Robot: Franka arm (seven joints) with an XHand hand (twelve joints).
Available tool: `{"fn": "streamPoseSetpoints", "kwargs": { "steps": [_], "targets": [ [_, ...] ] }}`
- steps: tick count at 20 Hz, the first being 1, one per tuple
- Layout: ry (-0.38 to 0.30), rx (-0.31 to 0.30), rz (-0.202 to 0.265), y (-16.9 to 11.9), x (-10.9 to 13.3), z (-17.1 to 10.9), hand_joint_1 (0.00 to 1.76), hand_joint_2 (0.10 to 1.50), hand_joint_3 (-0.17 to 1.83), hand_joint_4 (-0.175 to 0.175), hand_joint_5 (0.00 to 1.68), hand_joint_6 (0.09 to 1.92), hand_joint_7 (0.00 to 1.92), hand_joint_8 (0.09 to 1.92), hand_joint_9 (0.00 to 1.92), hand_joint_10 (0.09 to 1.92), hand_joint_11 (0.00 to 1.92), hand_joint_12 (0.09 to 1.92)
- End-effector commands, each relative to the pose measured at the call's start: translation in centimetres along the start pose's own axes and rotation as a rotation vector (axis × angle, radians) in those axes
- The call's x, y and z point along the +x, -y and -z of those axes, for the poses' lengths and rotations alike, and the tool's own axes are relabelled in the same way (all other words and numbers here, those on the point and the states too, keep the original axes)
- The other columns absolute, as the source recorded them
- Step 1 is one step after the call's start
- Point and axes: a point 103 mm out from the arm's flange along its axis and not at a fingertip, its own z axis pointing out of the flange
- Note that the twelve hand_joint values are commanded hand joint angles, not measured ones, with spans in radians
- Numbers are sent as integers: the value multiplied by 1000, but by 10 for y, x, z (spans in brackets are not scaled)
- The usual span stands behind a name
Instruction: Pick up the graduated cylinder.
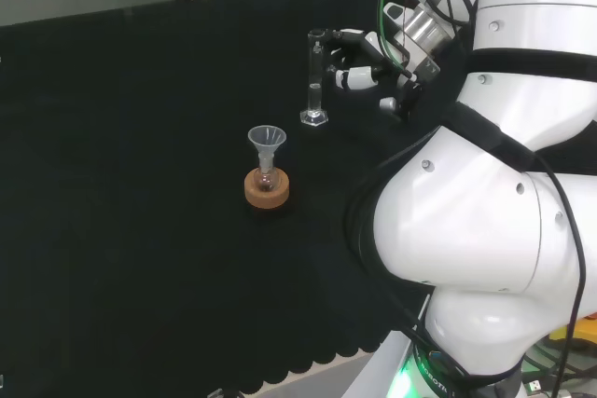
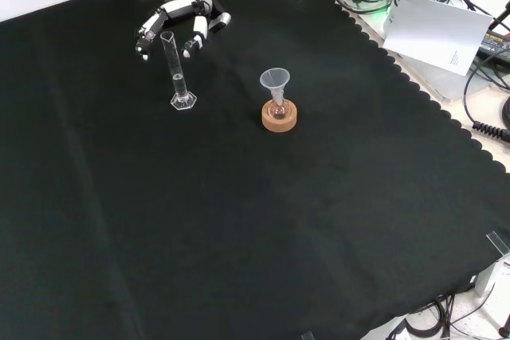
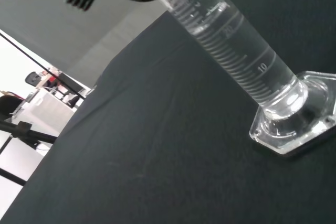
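Note:
A clear graduated cylinder stands upright on its hexagonal foot on the black cloth. In the front view the cylinder is at the upper left, with the hand just behind its top. The fingers are spread and relaxed, reaching down on either side of the tube's upper end; I cannot tell whether they touch it. In the head view the hand is right of the cylinder, at the height of its upper half. The wrist view has the cylinder close up, foot flat on the cloth.
A small round flask with a clear funnel in its neck sits on a cork ring, nearer than the cylinder in the head view. In the front view that cork ring is right of the cylinder. White paper and cables lie beyond the cloth's scalloped edge.

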Motion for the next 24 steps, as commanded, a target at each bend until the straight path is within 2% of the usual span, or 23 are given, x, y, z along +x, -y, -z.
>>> {"fn": "streamPoseSetpoints", "kwargs": {
  "steps": [1,10,16,21,24],
  "targets": [
    [-28,7,37,1,-11,-6,939,683,640,-28,524,87,381,642,573,542,326,1321],
    [-66,42,84,-6,-14,-19,936,650,640,-21,511,87,336,615,565,537,315,1318],
    [-122,11,93,-9,-16,-28,1015,633,660,-16,581,87,408,616,604,541,336,1308],
    [-142,-5,122,-13,-11,-32,1029,627,682,-12,618,87,460,603,648,535,369,1296],
    [-154,-16,121,-15,-10,-33,1034,620,696,-9,632,94,490,589,680,522,396,1288]
  ]
}}
